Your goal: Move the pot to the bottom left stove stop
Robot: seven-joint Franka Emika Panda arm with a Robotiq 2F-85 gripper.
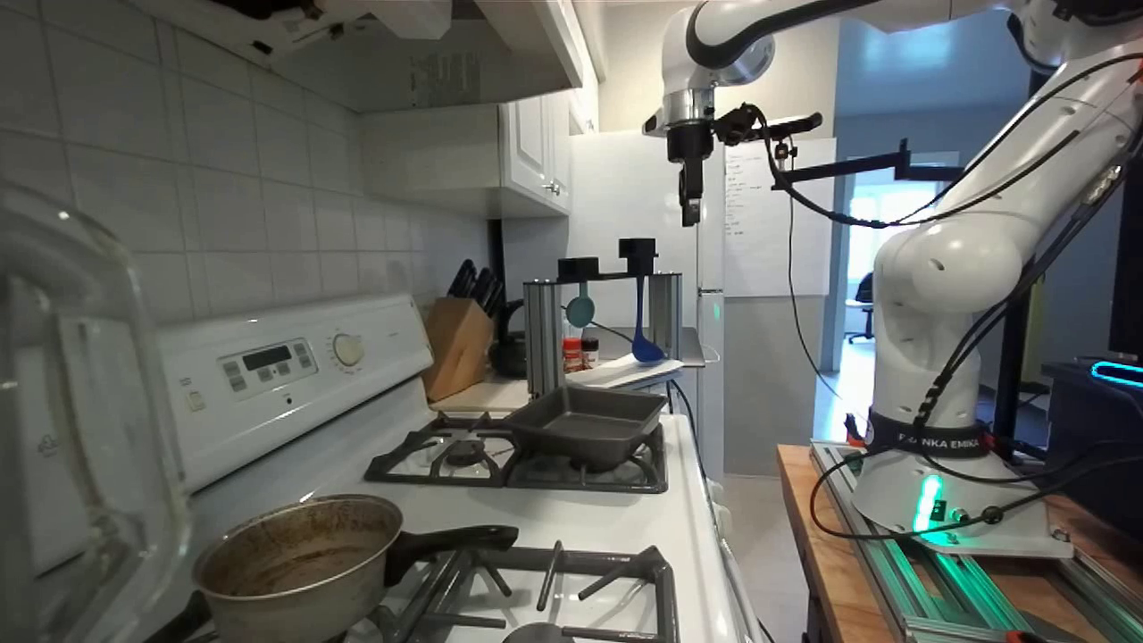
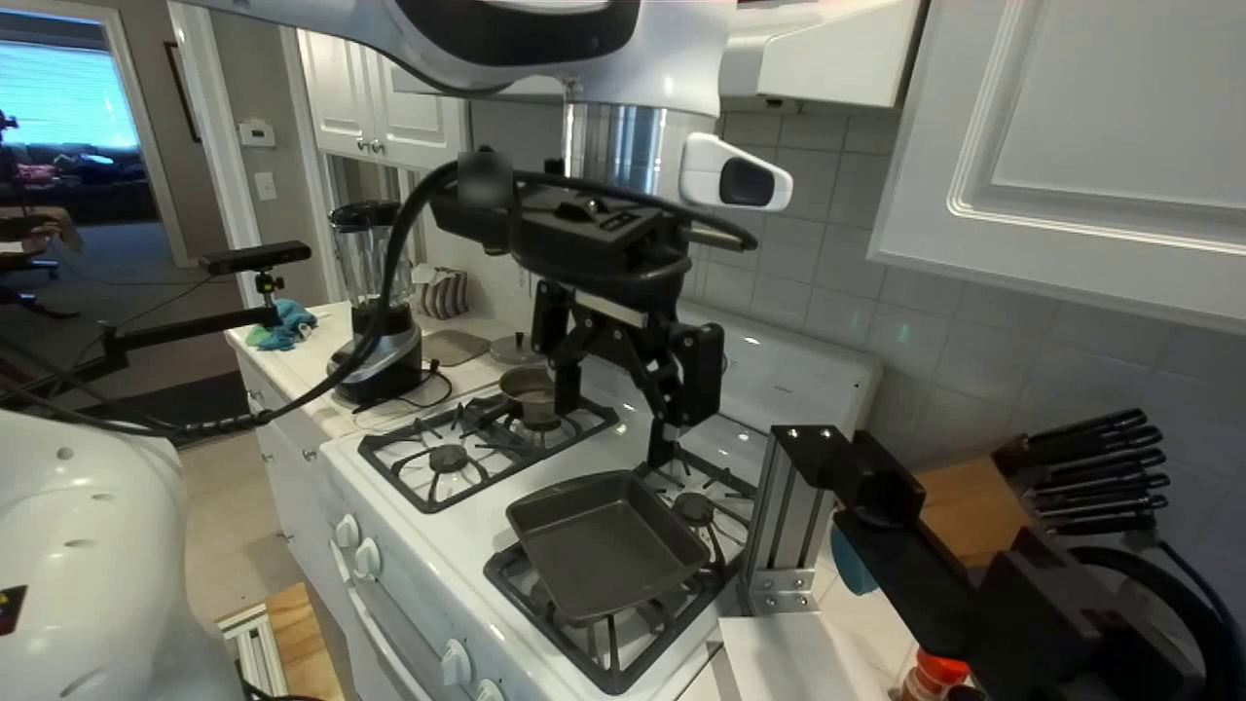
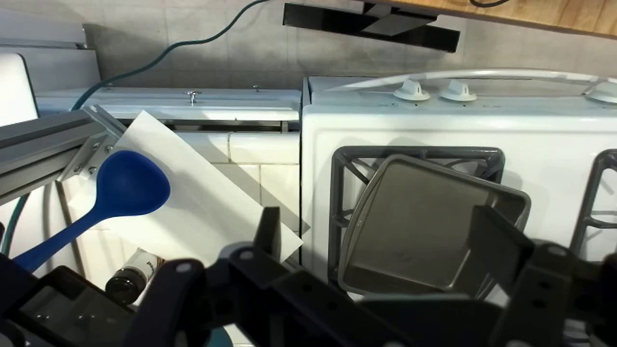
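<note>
The pot [image 1: 299, 572] is round, with a brownish inside and a dark handle. It sits upright on the back-left burner; it also shows in an exterior view [image 2: 531, 385]. Its handle points toward the stove's front, over the neighbouring grate. The bottom left stove stop [image 2: 448, 458], the burner in front of the pot, bears nothing; part of it shows in an exterior view [image 1: 538, 632]. My gripper [image 2: 615, 419] hangs high, far from the pot, near the stove's right end [image 1: 690, 210]. In the wrist view the gripper [image 3: 378, 217] is open with nothing held. The pot is out of the wrist view.
A flat dark rectangular pan [image 3: 424, 226] sits on the right-hand grate. A metal utensil stand [image 1: 543, 339] with a blue ladle [image 3: 130, 183] stands on the counter beside a knife block [image 1: 460, 344]. The range hood [image 1: 429, 62] overhangs the stove. A blender [image 2: 375, 321] stands beyond.
</note>
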